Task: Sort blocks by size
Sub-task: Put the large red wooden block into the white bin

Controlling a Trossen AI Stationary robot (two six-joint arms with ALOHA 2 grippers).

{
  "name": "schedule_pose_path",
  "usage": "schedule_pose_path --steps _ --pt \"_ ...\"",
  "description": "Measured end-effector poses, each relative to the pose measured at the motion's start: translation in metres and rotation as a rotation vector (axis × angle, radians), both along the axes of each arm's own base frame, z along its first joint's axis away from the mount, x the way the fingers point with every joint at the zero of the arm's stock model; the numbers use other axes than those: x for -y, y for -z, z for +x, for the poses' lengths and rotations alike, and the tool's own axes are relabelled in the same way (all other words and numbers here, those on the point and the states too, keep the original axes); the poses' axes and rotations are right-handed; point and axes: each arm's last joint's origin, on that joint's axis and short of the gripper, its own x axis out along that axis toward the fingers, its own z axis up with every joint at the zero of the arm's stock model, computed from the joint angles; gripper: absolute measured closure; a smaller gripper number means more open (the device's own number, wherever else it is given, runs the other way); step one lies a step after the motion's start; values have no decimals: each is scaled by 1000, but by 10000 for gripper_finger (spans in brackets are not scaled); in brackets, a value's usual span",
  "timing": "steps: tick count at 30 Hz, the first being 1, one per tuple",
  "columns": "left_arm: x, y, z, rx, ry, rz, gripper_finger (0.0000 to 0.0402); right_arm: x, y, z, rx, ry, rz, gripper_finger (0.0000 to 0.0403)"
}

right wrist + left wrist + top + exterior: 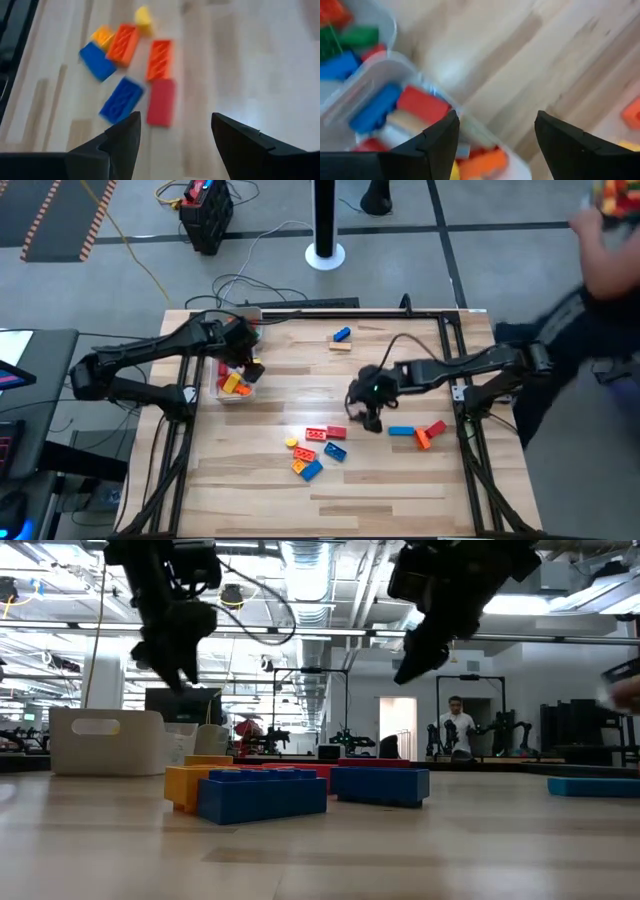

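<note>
While left gripper (247,367) hangs spread over white tray (222,391) at table's 10 o'clock, right gripper (366,414), spread and empty, hovers just right of loose blocks (315,450) at 6 o'clock. Best approach: descend square over one block, clear of neighbours. Left wrist and high views show sorted bricks (422,105) in tray; low view hides them.
</note>
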Motion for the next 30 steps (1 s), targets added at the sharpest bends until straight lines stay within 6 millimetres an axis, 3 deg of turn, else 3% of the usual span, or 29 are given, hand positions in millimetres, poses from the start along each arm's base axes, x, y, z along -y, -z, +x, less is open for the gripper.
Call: schedule_pose_path --steps 9,20,26,30 --pt "-4 -8 12 106 -3 130 158 -27 41 28 -81 -76 -1 132" --pt "-2 -4 4 -71 208 188 100 -37 70 69 -210 -5 -45 132" --pt "-2 -18 1 -109 227 246 98 -50 88 74 -282 5 -39 132" --pt "-3 -30 3 -80 225 266 97 -49 90 72 -312 48 -29 145"
